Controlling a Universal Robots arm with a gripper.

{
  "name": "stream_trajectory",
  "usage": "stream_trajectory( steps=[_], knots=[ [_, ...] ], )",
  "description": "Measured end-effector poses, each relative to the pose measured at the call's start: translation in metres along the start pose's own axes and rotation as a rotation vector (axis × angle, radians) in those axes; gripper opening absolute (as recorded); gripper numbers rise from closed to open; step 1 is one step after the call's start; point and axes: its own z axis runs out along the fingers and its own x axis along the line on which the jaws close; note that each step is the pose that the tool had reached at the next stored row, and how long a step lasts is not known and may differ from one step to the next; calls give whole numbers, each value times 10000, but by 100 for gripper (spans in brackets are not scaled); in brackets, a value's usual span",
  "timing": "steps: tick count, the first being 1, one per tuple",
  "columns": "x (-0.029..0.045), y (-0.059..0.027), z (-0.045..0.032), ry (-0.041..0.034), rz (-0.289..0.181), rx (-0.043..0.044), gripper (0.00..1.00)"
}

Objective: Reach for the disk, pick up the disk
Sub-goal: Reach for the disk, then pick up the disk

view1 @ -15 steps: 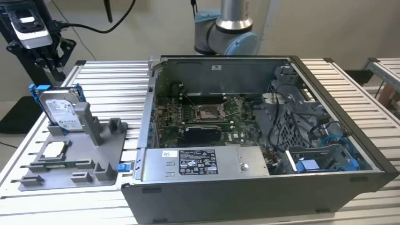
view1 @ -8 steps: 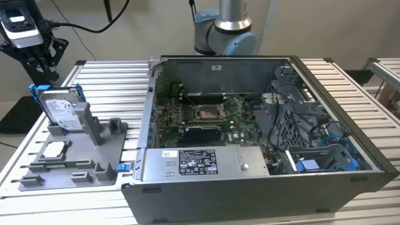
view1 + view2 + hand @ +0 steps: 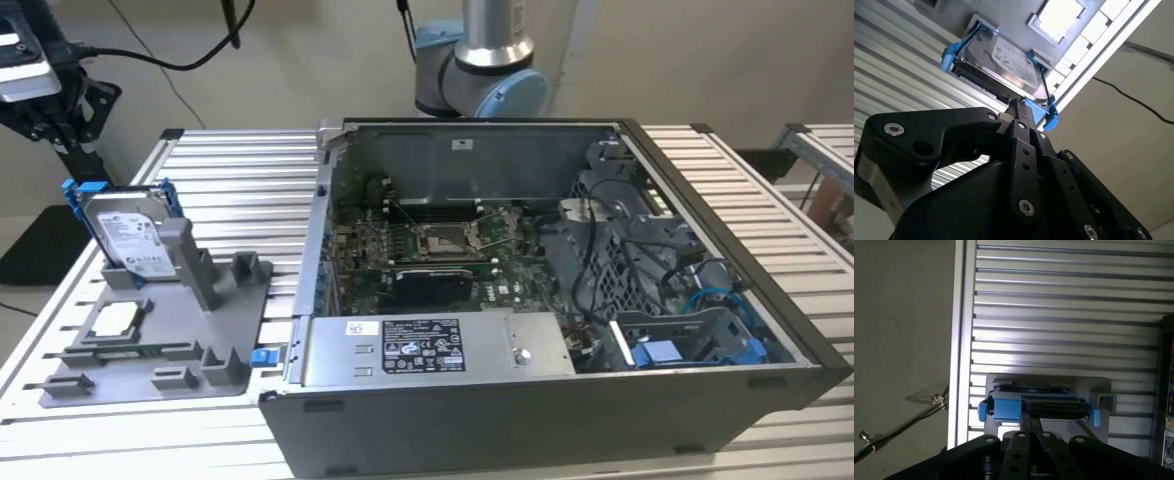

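The disk is a silver-grey drive with a white label in a blue frame. It stands upright in a grey fixture at the exterior view's left. My gripper hangs just above the disk's upper corner, apart from it. The disk lies beyond the black fingers in the second wrist view. In the first wrist view I look down on the disk's top edge. The gripper is shut, its fingertips together with nothing between them.
A small square silver chip lies on the fixture in front of the disk. An open computer case stands beside the fixture on the slatted aluminium table. The table's edge and a black cable are near the disk.
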Motion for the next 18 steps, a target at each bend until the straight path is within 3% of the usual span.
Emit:
stream_trajectory(
  steps=[7,18],
  knots=[
    [122,5,0,1,-35,1,0],
    [144,12,1,-2,-54,0,0]
  ],
)
